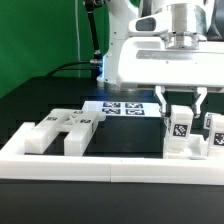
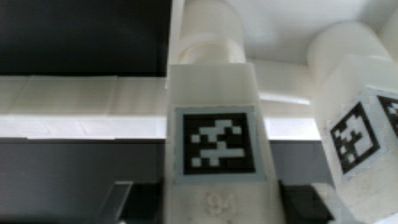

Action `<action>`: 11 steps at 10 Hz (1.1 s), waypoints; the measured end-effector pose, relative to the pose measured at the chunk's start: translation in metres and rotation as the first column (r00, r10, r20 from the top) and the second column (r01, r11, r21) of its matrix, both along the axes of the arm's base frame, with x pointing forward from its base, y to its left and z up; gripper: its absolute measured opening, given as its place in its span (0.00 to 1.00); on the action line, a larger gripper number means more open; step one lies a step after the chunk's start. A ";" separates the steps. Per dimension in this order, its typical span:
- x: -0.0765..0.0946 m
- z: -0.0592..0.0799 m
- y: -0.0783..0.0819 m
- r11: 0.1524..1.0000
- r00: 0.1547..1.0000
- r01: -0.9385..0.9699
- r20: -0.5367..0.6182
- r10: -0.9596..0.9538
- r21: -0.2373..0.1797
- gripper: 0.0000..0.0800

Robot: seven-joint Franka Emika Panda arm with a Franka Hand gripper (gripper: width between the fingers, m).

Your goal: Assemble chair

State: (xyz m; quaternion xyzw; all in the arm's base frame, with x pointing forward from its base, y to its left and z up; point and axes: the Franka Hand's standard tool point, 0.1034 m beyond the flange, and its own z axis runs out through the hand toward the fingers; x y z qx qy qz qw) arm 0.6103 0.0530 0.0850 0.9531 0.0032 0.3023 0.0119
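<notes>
Pinching an upright chair piece (image 1: 178, 130), the hand (image 1: 180, 108) hangs from the white arm (image 1: 150, 55) toward the exterior view's right. Its two fingers (image 1: 160, 103) press against the piece's opposite sides. The black worktop (image 1: 125, 138) spreads beneath, and a long low white border rail (image 1: 100, 168) runs along its near edge. Above this rail the foot of the held piece shows, set in a white base piece, so contact with the worktop cannot be told. At the far middle the marker board (image 1: 122, 106) lies flat. Toward the exterior view's left a group of other chair pieces (image 1: 78, 133) sits just behind the rail, well apart from the held one. Just beside the held piece, further to the exterior view's right, a second tagged piece (image 1: 213, 137) stands upright. In the wrist view the held piece's tag (image 2: 217, 140) faces the camera squarely.
</notes>
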 end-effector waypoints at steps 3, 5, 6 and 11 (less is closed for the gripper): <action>0.001 0.000 0.001 1.000 1.000 -0.008 -0.008 0.008 -0.006 0.36; 0.000 -0.001 0.001 1.000 1.000 -0.018 -0.017 0.018 -0.013 0.36; 0.000 -0.001 0.001 1.000 1.000 -0.022 -0.017 0.022 -0.016 0.70; 0.000 -0.002 -0.012 0.997 0.998 -0.060 -0.024 0.059 -0.056 0.81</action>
